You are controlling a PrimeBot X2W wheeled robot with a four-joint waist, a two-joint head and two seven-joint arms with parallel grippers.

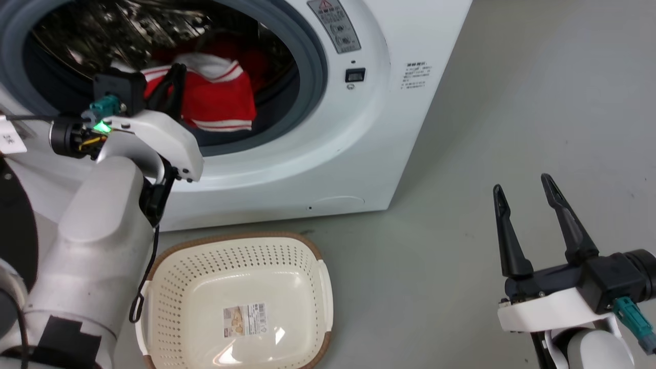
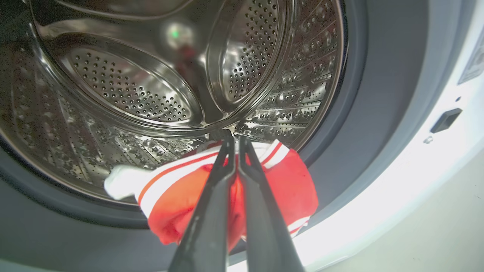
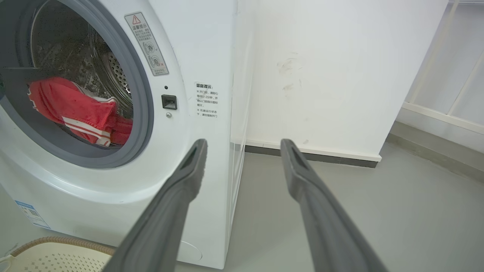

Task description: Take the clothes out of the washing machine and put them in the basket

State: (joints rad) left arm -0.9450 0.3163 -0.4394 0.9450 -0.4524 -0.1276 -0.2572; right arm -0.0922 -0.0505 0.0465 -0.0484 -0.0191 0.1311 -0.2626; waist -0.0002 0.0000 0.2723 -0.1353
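The washing machine [image 1: 359,154] stands open, its steel drum [image 2: 124,87] shiny and perforated. My left gripper [image 1: 177,72] reaches into the porthole and is shut on a red garment with white stripes [image 1: 220,100]. In the left wrist view the fingertips [image 2: 234,141] pinch the garment's [image 2: 291,185] white-striped edge, and it hangs at the drum's mouth over the grey seal. No other cloth shows deeper in the drum. The cream basket [image 1: 230,239] sits on the floor below the porthole, with only a label sticker inside. My right gripper [image 1: 523,187] is open over the floor at the lower right, holding nothing.
In the right wrist view, my right gripper [image 3: 244,145] points past the machine's [image 3: 113,189] front right corner toward a white wall [image 3: 340,75], with the clothes [image 3: 68,105] in the porthole and the basket's rim [image 3: 56,240] at the lower left. Grey floor [image 1: 512,102] spreads right of the machine.
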